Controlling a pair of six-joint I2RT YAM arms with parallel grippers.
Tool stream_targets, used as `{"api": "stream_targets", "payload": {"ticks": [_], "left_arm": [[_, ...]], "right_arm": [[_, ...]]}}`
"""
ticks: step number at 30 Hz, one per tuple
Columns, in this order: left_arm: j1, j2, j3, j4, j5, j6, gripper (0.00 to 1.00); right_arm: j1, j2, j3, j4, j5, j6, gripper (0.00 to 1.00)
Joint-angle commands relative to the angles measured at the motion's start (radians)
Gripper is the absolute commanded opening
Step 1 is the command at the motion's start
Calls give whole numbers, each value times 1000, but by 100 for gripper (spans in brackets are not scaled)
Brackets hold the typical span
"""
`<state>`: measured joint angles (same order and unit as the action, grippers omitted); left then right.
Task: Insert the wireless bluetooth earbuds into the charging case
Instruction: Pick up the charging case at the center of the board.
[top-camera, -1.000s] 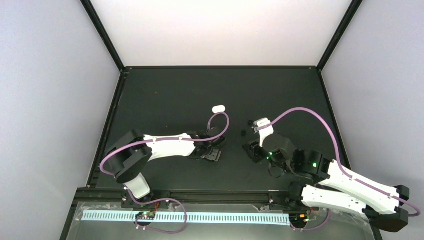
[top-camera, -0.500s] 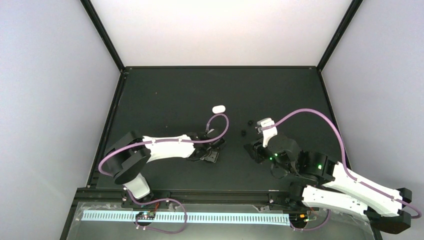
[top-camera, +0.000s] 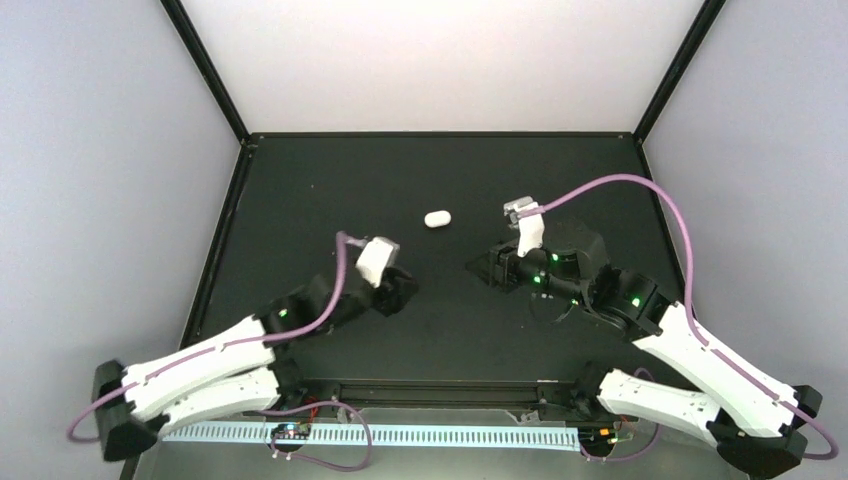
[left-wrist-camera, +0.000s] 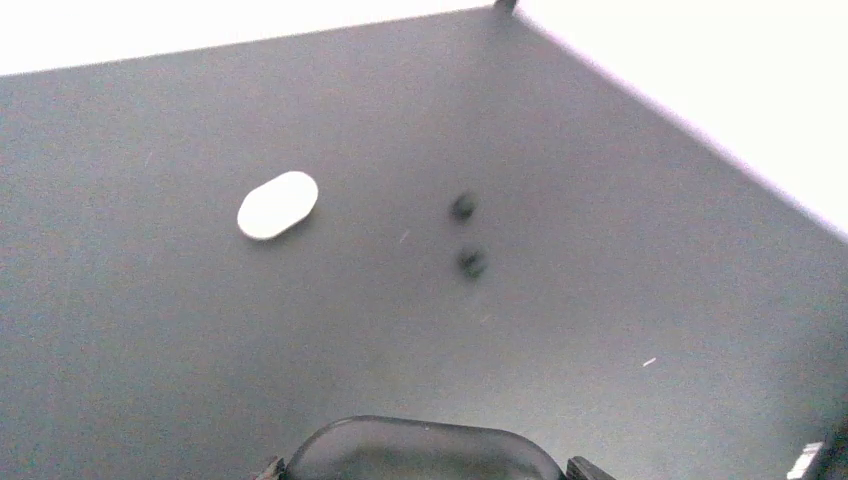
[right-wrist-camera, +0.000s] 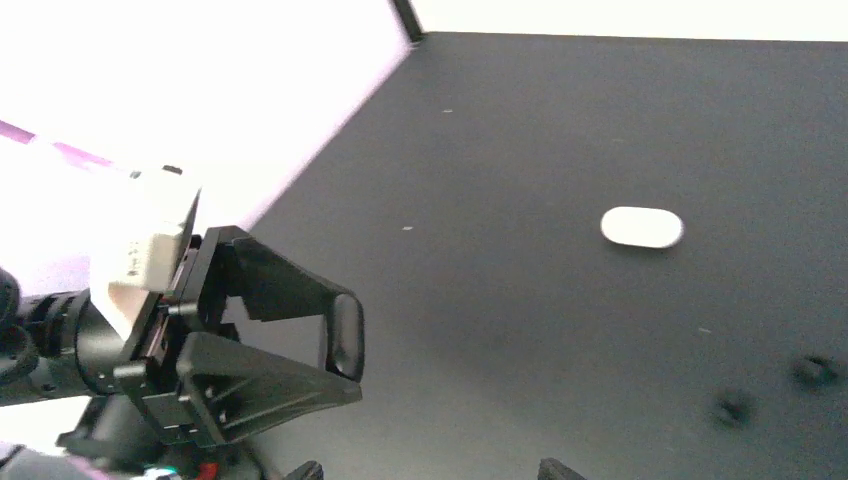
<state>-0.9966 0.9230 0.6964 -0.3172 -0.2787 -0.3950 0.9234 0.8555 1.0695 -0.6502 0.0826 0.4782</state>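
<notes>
Charging case (top-camera: 437, 218) lies on the counter (top-camera: 330, 190) abt mid-width, nearer the rear edge. Rear earbud (left-wrist-camera: 462, 207) & front earbud (left-wrist-camera: 472, 264) sit right of it, a bit toward the front edge, close together, not touching. L arm (top-camera: 300, 310) reaches in front-left of the case, R arm (top-camera: 600, 285) front-right.

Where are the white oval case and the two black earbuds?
white oval case (left-wrist-camera: 277, 204), left wrist view, its centre.
farther black earbud (left-wrist-camera: 462, 207), left wrist view, its centre.
nearer black earbud (left-wrist-camera: 471, 264), left wrist view, its centre.
</notes>
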Motion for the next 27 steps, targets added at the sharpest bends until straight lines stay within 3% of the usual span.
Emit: {"api": "stream_targets", "payload": {"ticks": [1, 4, 9, 18, 27], "left_arm": [[-7, -253, -187, 384, 172, 275, 2], [-7, -344, -246, 505, 224, 355, 1], [-17, -366, -232, 520, 323, 456, 1], [-59, -333, -213, 563, 333, 644, 1], [-72, -301, -178, 541, 287, 693, 1]], "right_arm": [[-20, 67, 67, 92, -254, 20, 55], [-21, 122, 108, 95, -291, 34, 55], [-20, 185, 139, 118, -381, 82, 55], [-19, 252, 113, 172, -432, 169, 53], [-15, 312, 163, 159, -446, 173, 51]]}}
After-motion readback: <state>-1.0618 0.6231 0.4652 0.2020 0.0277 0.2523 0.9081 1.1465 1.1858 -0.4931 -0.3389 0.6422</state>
